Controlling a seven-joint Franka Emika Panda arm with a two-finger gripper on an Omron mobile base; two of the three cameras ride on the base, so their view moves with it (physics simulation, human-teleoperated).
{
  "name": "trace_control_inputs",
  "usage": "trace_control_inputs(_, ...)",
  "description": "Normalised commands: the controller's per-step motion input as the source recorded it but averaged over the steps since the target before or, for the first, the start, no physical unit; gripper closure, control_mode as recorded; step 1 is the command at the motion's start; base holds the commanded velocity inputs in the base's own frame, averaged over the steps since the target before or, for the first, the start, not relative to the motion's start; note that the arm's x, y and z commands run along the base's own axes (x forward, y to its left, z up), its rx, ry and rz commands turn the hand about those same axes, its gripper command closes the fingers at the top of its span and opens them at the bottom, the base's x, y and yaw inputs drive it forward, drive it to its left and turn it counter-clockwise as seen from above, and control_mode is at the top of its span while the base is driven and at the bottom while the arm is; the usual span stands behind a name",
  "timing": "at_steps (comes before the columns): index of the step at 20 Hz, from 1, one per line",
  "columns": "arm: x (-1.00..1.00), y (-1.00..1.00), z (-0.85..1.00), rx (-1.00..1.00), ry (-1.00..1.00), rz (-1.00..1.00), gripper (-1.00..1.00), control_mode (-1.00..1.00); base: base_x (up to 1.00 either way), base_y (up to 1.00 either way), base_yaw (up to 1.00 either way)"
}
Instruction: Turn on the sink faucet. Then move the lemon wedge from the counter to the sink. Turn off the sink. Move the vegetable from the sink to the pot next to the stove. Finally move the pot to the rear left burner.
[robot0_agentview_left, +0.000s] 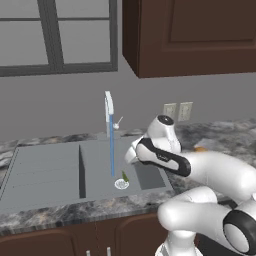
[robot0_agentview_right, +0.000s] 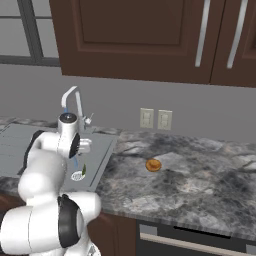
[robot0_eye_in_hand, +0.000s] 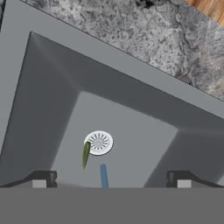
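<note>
The sink faucet (robot0_agentview_left: 108, 105) stands behind the grey sink (robot0_agentview_left: 45, 170), and a thin blue stream of water (robot0_agentview_left: 112, 145) falls from its spout into the right basin. The vegetable, a slim yellow-green sliver, lies on the basin floor against the round drain (robot0_eye_in_hand: 99, 142). It also shows beside the drain as the same vegetable. My gripper (robot0_eye_in_hand: 111, 179) hangs open above this basin, pointing down, with nothing between its fingers. The water (robot0_eye_in_hand: 103, 175) falls just in front of it. The pot is out of view.
Dark marbled counter (robot0_agentview_right: 200, 170) runs right of the sink, with a small orange round thing (robot0_agentview_right: 153, 165) lying on it. Two wall outlets (robot0_agentview_right: 155, 119) sit behind. A black oven front (robot0_agentview_right: 190, 240) shows at the lower right. Brown cabinets hang overhead.
</note>
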Motion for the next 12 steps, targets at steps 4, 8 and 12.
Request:
trace_control_inputs(4, -0.01, -0.17, 0.40, 0.01, -0.12, 0.13, -1.00, -1.00, 0.00, 0.00, 0.00)
trace_control_inputs(8, 0.00, -0.18, 0.40, 0.01, -0.16, 0.14, -1.00, -1.00, 0.00, 0.00, 0.00)
trace_control_inputs(12, 0.00, -0.28, 0.10, 0.11, -0.02, 0.03, -1.00, -1.00, 0.00, 0.00, 0.00)
